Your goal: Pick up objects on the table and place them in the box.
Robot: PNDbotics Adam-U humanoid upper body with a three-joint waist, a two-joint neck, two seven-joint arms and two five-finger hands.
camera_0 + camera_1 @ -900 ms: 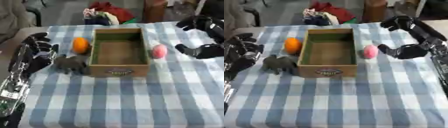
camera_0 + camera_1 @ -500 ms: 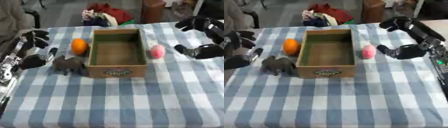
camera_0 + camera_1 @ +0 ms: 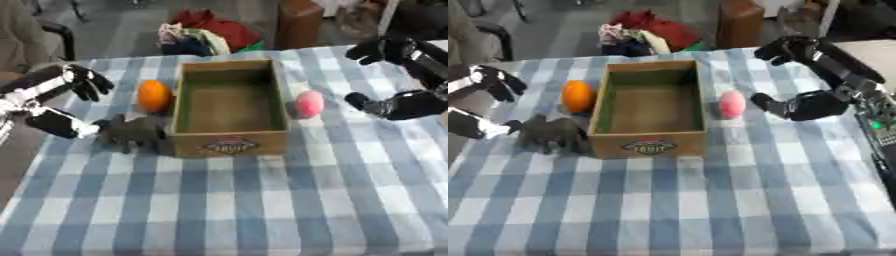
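Plainly the grey toy elephant point(image 3: 131, 134) stood just left of the box point(image 3: 230, 106), near the bench's left edge, the open, empty left hand point(image 3: 61, 107) almost touching it. It looked light and soft, best gripped around its body. The right hand point(image 3: 802, 80) hung spread and empty beside the pink egg point(image 3: 731, 104).

the box point(image 3: 231, 107) is set on the desk point(image 3: 262, 210), toward its far half. the orange point(image 3: 153, 95) lies just left of the box, and the elephant toy point(image 3: 131, 133) stands in front of the orange, beside the box's near left corner. the egg-shaped object point(image 3: 308, 103) lies just right of the box. the left hand point(image 3: 63, 107) is found left of the elephant toy, the right hand point(image 3: 807, 80) right of the egg-shaped object. a pile of clothes point(image 3: 203, 34) lies beyond the desk's far edge.
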